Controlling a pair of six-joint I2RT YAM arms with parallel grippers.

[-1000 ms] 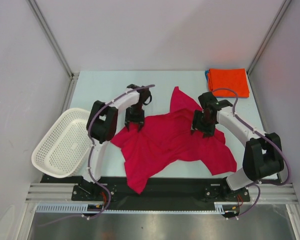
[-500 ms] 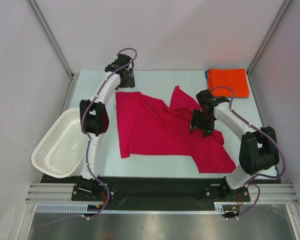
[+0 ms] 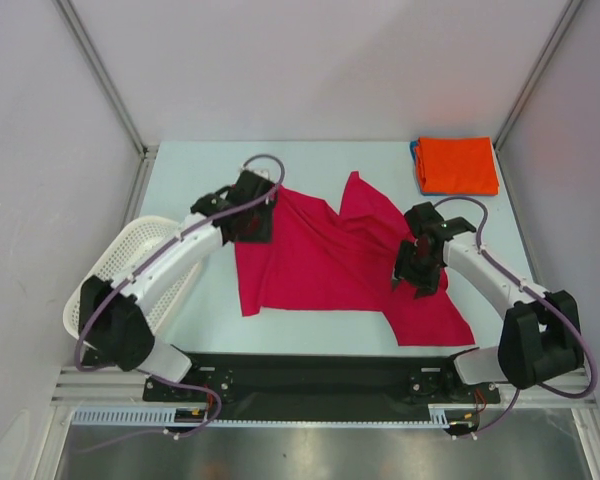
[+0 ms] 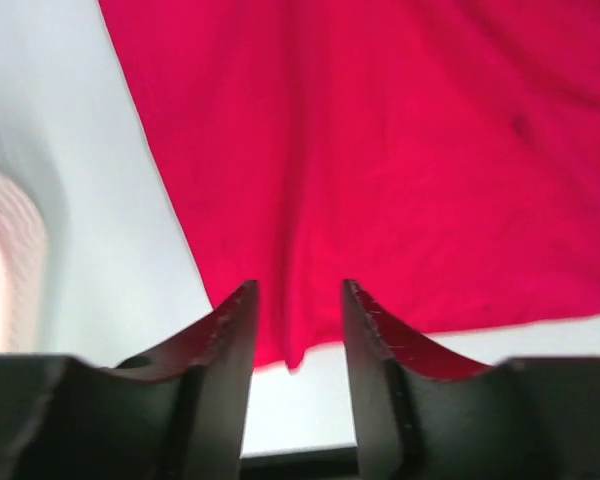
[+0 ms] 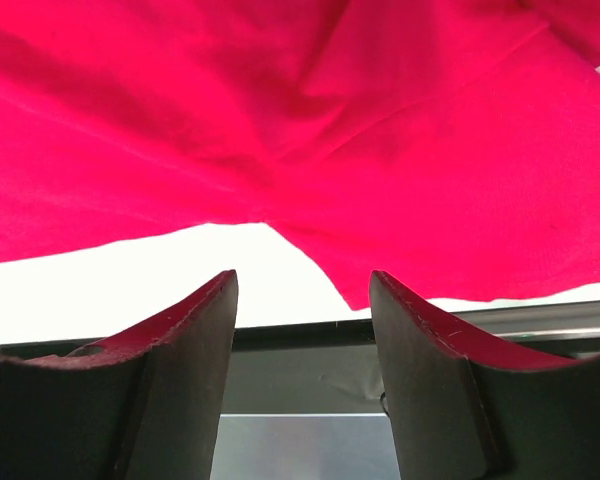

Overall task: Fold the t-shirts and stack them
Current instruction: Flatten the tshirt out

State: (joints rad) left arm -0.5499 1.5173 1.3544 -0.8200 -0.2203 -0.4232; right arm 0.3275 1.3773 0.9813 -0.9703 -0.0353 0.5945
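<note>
1. Top external view: crimson t-shirt (image 3: pixel 320 265) is recorded spread open and creased, not folded, across the middle of the table (image 3: pixel 190 180), with one sleeve pointing toward the far edge.
2. Shown in that view alone: orange t-shirt (image 3: pixel 460 165), folded to a rectangle in the far right corner, well apart from the crimson t-shirt. A thin edge of the blue t-shirt (image 3: pixel 417 160) is seen under its left side. White basket (image 3: pixel 110 290) is set at the table's left edge, partly covered by the left arm (image 3: pixel 170 265).
3. Also from above: left gripper (image 3: pixel 252 222) is placed over the crimson cloth's far left corner, and right gripper (image 3: pixel 420 268) over its right half. Jaw opening cannot be judged from here.
4. Left wrist view: left gripper (image 4: pixel 298 290) is seen with its jaws partly apart, a narrow gap between them. Nothing is clamped. The crimson t-shirt (image 4: pixel 380 150) lies beyond, with its edge and bare table visible through the gap. The picture is blurred.
5. Right wrist view: right gripper (image 5: pixel 302 278) is seen with its jaws set wider and nothing between them. A pointed edge of the crimson t-shirt (image 5: pixel 280 120), bare table and the black base rail (image 5: pixel 300 335) are framed by the fingers.
</note>
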